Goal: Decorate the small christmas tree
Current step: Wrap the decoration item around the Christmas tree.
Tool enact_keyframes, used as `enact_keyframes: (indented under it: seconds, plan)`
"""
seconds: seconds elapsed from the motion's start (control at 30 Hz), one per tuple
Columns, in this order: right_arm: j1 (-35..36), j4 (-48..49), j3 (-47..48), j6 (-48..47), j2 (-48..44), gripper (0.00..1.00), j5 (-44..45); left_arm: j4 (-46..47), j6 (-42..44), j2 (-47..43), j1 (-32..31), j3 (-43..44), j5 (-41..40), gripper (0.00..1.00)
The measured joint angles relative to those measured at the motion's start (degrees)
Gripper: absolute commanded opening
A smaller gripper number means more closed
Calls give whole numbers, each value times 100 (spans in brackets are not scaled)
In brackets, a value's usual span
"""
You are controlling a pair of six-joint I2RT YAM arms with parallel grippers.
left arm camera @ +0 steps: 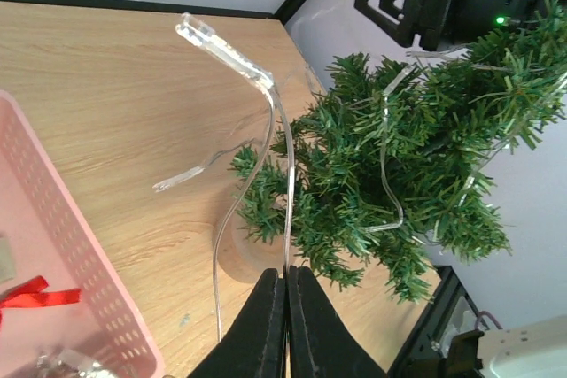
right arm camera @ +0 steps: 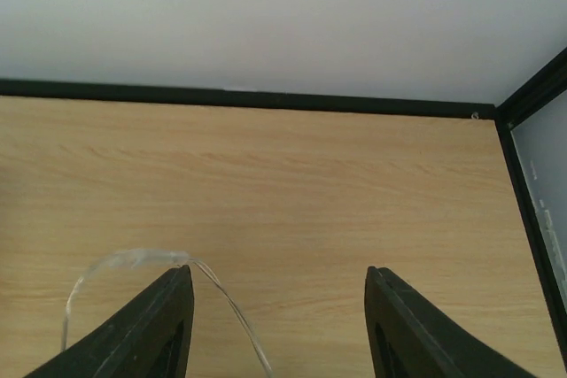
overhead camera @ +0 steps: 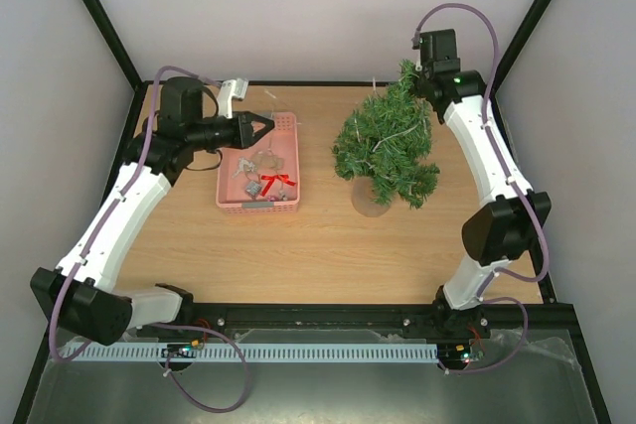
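The small christmas tree (overhead camera: 386, 146) stands right of centre on a pale round base, with a clear light string (overhead camera: 390, 136) draped over its branches. In the left wrist view the tree (left arm camera: 416, 165) fills the right side. My left gripper (left arm camera: 287, 273) is shut on the clear light string (left arm camera: 282, 143), which runs up to a clear bulb tip (left arm camera: 213, 42); in the top view the left gripper (overhead camera: 268, 126) hovers over the pink basket (overhead camera: 231, 198). My right gripper (overhead camera: 415, 69) is open at the tree's top; between its fingers (right arm camera: 168, 303) only a loop of string (right arm camera: 133, 259) shows.
The pink basket holds a red bow (overhead camera: 277, 182) and silvery ornaments (overhead camera: 260, 160); its rim also shows in the left wrist view (left arm camera: 71, 227). Black frame posts and pale walls bound the wooden table (overhead camera: 298, 255). The right arm (overhead camera: 497, 176) stands beside the tree.
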Motion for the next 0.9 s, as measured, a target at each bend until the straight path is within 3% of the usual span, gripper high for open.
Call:
enact_keyframes:
  seconds: [0.17, 0.67, 0.9]
  plan:
    - [-9, -625, 645, 55, 310, 66, 72, 17, -107, -7, 0, -2, 146, 2]
    - [-9, -1711, 1307, 297, 251, 66, -129, 254, -208, -9, 0, -116, 275, 2]
    - [-9, -1843, 1733, 872, 201, 67, 256, 592, -612, -48, 0, -181, 396, 2]
